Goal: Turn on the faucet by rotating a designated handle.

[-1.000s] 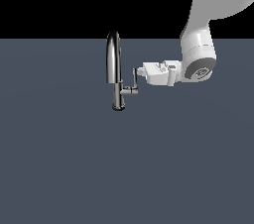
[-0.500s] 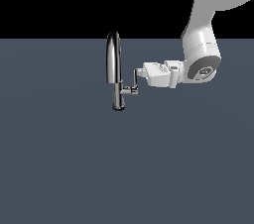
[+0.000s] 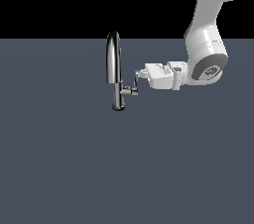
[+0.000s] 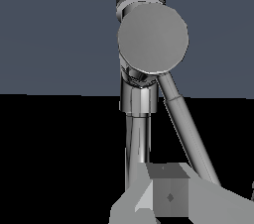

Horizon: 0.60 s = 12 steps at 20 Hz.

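Observation:
The chrome faucet (image 3: 113,64) stands with its arched spout on a round dark base (image 3: 118,107). The handle (image 3: 135,83) is a thin lever rising from a short stub off the column. My gripper (image 3: 139,75) lies level, pointing to the exterior view's left, with its tips touching the top end of the lever. Its jaws look closed together and hold nothing. In the wrist view the stub's round end cap (image 4: 153,37) faces me. The lever (image 4: 186,129) slants down past my fingertips (image 4: 167,197), with the column (image 4: 137,139) beside it.
The faucet stands on a plain dark grey surface (image 3: 64,168) that fills the lower part of the exterior view. My white arm (image 3: 206,62) comes in from the exterior view's upper right.
My wrist has shifted slightly to the exterior view's right while the fingertips stay at the lever's top. The lever's position looks almost the same.

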Tool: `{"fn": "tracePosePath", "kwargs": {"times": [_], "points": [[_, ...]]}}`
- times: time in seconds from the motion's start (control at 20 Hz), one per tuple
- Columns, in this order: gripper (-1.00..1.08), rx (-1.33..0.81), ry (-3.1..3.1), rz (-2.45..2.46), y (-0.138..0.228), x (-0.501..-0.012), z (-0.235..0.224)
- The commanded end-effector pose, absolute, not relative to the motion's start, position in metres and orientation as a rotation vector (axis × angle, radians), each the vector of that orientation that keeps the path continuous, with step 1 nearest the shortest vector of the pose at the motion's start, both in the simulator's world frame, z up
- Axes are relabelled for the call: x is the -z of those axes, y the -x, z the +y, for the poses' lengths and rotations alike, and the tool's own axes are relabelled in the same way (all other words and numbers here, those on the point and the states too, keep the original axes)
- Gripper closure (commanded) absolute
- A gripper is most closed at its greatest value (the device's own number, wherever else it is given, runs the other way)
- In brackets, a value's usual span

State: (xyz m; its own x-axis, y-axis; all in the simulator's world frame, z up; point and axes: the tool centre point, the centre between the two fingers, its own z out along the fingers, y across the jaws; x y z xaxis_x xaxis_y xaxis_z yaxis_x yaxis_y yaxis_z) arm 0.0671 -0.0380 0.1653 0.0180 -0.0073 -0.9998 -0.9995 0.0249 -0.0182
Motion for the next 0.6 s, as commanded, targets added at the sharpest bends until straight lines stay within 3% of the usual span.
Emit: {"fn": "tracePosePath", "kwargs": {"times": [0.0,0.55], "points": [[1.08,-1.187,1.208,1.203,-0.059,-0.168,-0.033],[1.08,-1.180,1.206,1.208,-0.033,-0.148,-0.036]]}}
